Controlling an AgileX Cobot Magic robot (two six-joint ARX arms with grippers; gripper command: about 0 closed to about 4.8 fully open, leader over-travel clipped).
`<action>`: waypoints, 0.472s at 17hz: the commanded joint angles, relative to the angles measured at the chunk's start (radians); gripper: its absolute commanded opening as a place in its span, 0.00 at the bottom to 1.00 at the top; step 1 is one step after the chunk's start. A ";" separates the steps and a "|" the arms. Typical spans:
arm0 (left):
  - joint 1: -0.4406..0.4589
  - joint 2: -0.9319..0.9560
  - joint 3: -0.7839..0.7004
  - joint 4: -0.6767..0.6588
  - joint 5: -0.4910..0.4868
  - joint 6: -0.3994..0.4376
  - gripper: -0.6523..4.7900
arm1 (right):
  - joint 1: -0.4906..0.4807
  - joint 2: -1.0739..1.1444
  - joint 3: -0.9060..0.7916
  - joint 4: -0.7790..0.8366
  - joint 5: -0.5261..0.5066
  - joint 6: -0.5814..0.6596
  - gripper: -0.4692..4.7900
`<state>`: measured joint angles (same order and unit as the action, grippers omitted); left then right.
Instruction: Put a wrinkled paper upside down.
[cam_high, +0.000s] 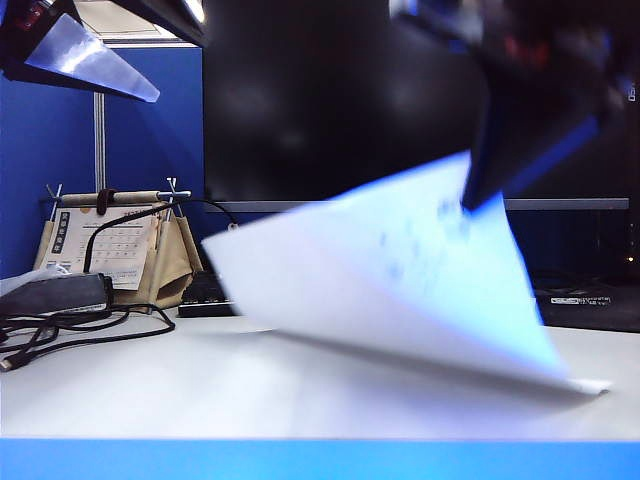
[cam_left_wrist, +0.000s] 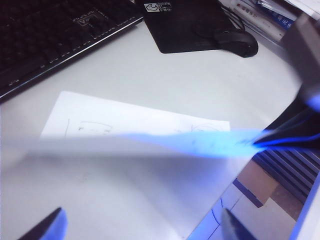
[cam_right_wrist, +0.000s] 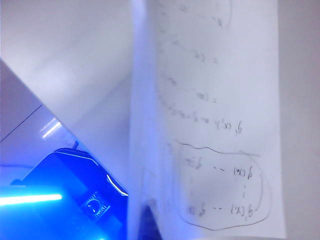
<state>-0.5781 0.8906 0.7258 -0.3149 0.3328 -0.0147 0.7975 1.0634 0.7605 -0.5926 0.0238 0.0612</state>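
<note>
Paper: wrinkled paper (cam_high: 400, 290), thin white sheet, tilted above the pale surface (cam_high: 150, 390).
Right pincer (cam_high: 480, 195): clamped on the sheet's upper edge.
Left pincer (cam_left_wrist: 140, 227): parted, empty.
Around: keyboard (cam_left_wrist: 45, 35), desk calendar (cam_high: 105, 240).

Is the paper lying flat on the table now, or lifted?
Lifted. The paper hangs tilted from the shut right tool, only its lower edge touching the table.

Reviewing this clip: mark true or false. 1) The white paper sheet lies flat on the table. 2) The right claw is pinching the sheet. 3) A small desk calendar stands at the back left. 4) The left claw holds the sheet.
1) False: the large white wrinkled paper sheet is lifted, only its lower edge near the white table.
2) True: the right claw is shut on its upper edge.
3) True: the small beige desk calendar stands there.
4) False: the left claw hangs open, apart from it.
</note>
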 joint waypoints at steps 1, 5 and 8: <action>0.000 -0.002 0.005 0.006 0.014 -0.010 0.86 | 0.001 -0.002 -0.074 0.101 -0.004 0.025 0.08; 0.000 -0.002 0.004 -0.020 -0.005 -0.024 0.86 | -0.016 -0.002 -0.127 0.174 0.008 0.020 0.08; 0.000 -0.002 0.004 -0.019 -0.021 -0.027 0.86 | -0.061 0.002 -0.151 0.177 -0.007 0.016 0.08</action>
<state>-0.5777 0.8906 0.7258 -0.3412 0.3138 -0.0395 0.7433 1.0645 0.6140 -0.4274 0.0273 0.0807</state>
